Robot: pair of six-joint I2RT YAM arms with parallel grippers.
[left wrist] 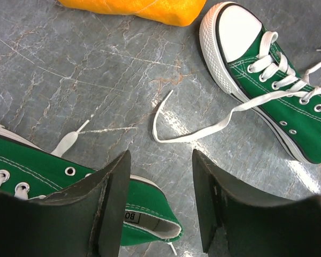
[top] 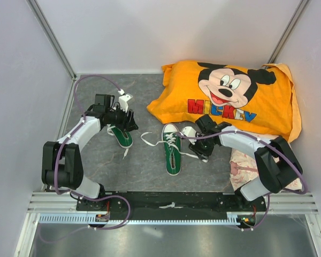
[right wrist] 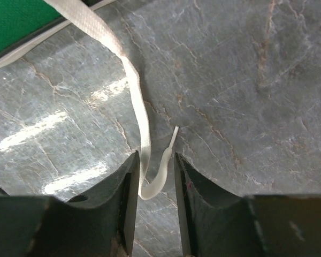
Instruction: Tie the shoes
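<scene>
Two green canvas shoes with white toe caps lie on the grey table. The left shoe (top: 122,137) sits under my left gripper (top: 129,124). In the left wrist view that gripper (left wrist: 160,158) is open and holds nothing, with the shoe's heel (left wrist: 150,214) below its left finger. The right shoe (top: 172,149) (left wrist: 273,85) lies mid-table with loose white laces (left wrist: 203,127). My right gripper (top: 203,152) is low beside that shoe. In the right wrist view its jaws (right wrist: 155,158) stand slightly apart, and a lace end (right wrist: 150,182) curls between them, unpinched.
An orange Mickey Mouse cloth (top: 230,96) fills the back right of the table. A pinkish cloth (top: 239,167) lies under the right arm. White walls close in the left, back and right sides, and the arm bases sit on a black rail (top: 166,201) along the near edge.
</scene>
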